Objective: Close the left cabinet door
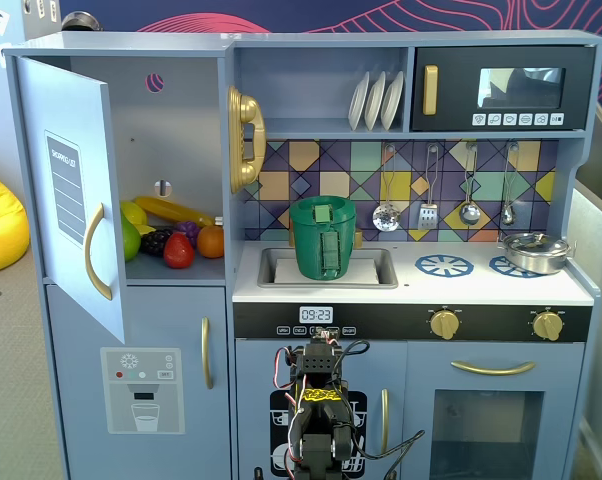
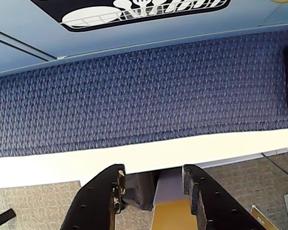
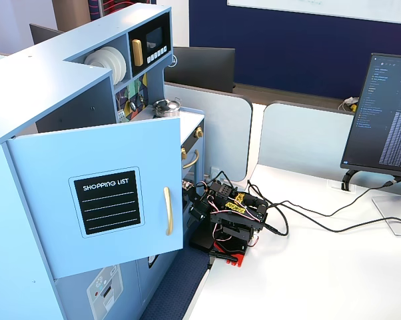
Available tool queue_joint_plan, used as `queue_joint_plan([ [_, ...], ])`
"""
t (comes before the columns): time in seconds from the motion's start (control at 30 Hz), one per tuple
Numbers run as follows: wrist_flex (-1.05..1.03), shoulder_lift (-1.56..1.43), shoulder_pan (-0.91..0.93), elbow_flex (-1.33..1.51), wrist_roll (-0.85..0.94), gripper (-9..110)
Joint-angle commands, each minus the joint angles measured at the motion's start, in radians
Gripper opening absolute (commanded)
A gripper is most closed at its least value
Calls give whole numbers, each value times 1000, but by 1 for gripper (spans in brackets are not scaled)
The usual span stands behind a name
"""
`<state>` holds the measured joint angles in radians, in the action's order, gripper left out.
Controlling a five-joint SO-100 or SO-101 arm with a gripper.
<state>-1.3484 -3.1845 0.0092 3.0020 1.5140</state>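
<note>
End effector (image 2: 153,187) fingers parted, gripping nothing, above carpet (image 2: 134,96).

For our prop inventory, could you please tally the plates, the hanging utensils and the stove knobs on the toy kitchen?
Plates: 3
Hanging utensils: 4
Gold stove knobs: 2
Total: 9

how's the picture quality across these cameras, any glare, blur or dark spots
In a fixed view, lighting is even, with reflections on the microwave window. The wrist view is sharp on the carpet, but the gripper fingers are dark. In the side fixed view, the open left cabinet door is clear and evenly lit.
</note>
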Motion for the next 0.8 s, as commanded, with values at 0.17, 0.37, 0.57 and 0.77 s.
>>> queue_joint_plan([
  [0.17,-184,5,-2,-5,2,1],
  [0.37,-184,5,-12,-5,12,0],
  [0.57,-54,11,-390,-38,-78,0],
  [0.77,393,71,-1046,-201,-37,0],
])
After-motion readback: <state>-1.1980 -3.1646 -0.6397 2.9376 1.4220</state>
